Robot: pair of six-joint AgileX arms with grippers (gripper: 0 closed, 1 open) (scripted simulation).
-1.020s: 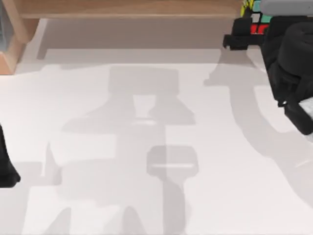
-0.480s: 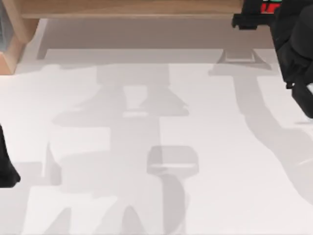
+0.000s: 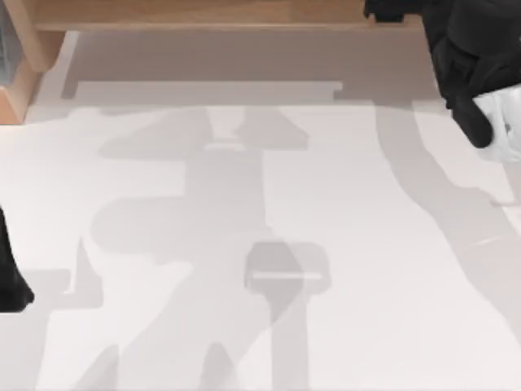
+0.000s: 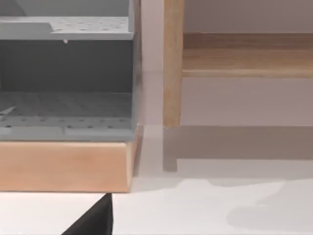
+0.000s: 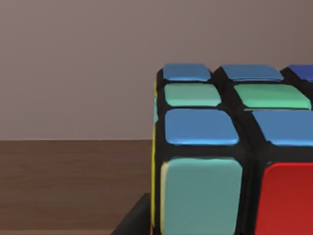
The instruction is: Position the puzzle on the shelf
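Note:
The puzzle [image 5: 220, 161], a black-framed cube with blue, green, teal and red stickers, sits close up in the right wrist view, with a dark finger [image 5: 131, 223] beside its lower edge. My right gripper [image 3: 391, 10] is shut on the puzzle at the top view's far right edge, over the shelf [image 3: 203, 12]. The shelf's brown board [image 5: 73, 181] lies just below and behind the cube. In the left wrist view the shelf board [image 4: 244, 54] and its upright side support [image 4: 173, 63] stand ahead. My left arm [image 3: 12, 277] stays parked at the left edge.
A grey perforated rack [image 4: 66, 73] on a wooden base [image 4: 63, 166] stands at the far left, beside the shelf's support. The white tabletop [image 3: 260, 244] stretches in front of the shelf, crossed by arm shadows.
My right arm has moved toward the far edge and slightly left, carrying the puzzle over the shelf and past the top view's upper edge. The left arm has not moved.

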